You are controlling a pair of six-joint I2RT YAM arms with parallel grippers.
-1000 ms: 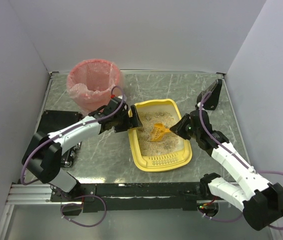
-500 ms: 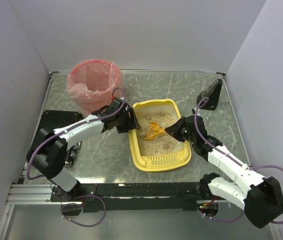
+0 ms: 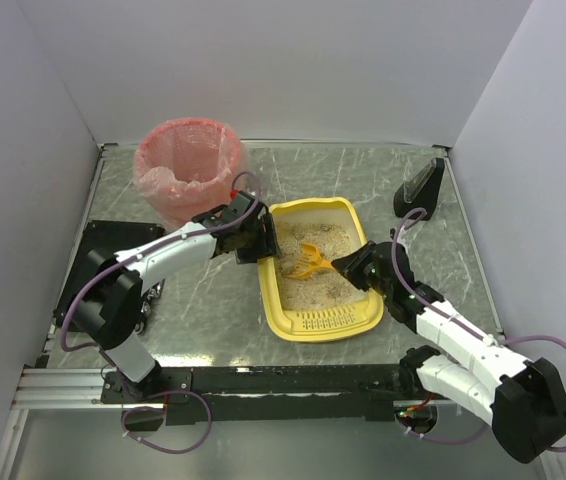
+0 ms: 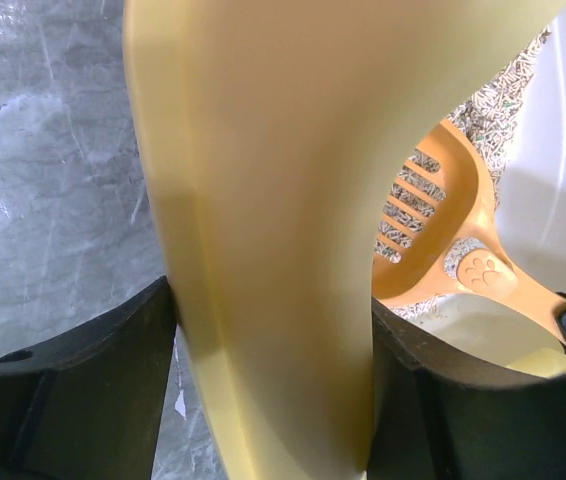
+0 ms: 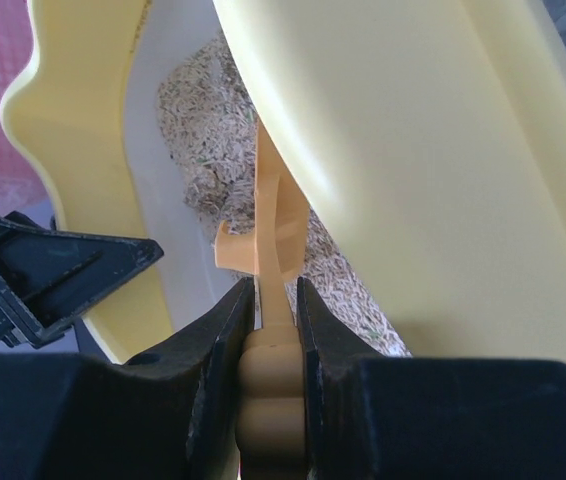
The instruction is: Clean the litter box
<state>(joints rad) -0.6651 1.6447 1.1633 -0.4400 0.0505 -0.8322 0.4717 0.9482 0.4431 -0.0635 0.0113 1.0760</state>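
The yellow litter box [image 3: 328,325] lies mid-table with beige litter inside. My left gripper [image 3: 261,243] is shut on its left rim [image 4: 263,250], one finger on each side of the wall. My right gripper [image 3: 348,266] is shut on the handle of the orange slotted scoop [image 3: 308,264], whose head lies in the litter. In the right wrist view the scoop handle [image 5: 273,300] sits between my fingers, with the box's right rim [image 5: 413,150] close on the right. The scoop head [image 4: 433,230] also shows in the left wrist view.
A round basket with a pink liner [image 3: 187,170] stands at the back left, just behind my left arm. A black wedge-shaped object [image 3: 419,187] stands at the back right. White walls close in the table on three sides.
My right gripper has moved the scoop left and lower into the litter. My left gripper has closed on the box's left rim.
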